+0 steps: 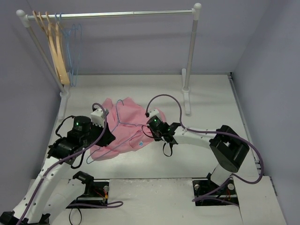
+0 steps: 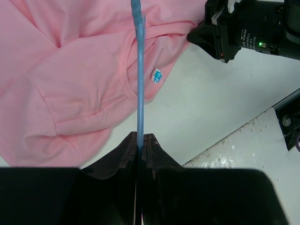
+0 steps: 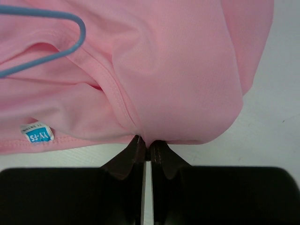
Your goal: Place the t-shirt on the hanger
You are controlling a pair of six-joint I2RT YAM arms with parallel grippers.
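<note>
Top external view: The t-shirt lies crumpled at the centre of the white bench. The hanger is held above it, hook toward the top of the frame. The left end effector sits at the shirt's left edge and the right end effector at its right edge. A rail stands across the top of the frame, with tan wooden hangers and further blue wire hangers hung at its upper left. The walls are plain pale lilac.

Left wrist view: The left end effector is clamped narrow on the hanger's wire, which runs straight up the frame over the neckline. The label sits just right of the wire.

Right wrist view: The right end effector is pinched on a fold of shirt cloth close to the collar. A rounded end of the hanger shows at upper left, apparently above the cloth.

Assessment: Both items are gripped. The hanger does not appear to be inside the shirt, so threading and draping are outstanding.
</note>
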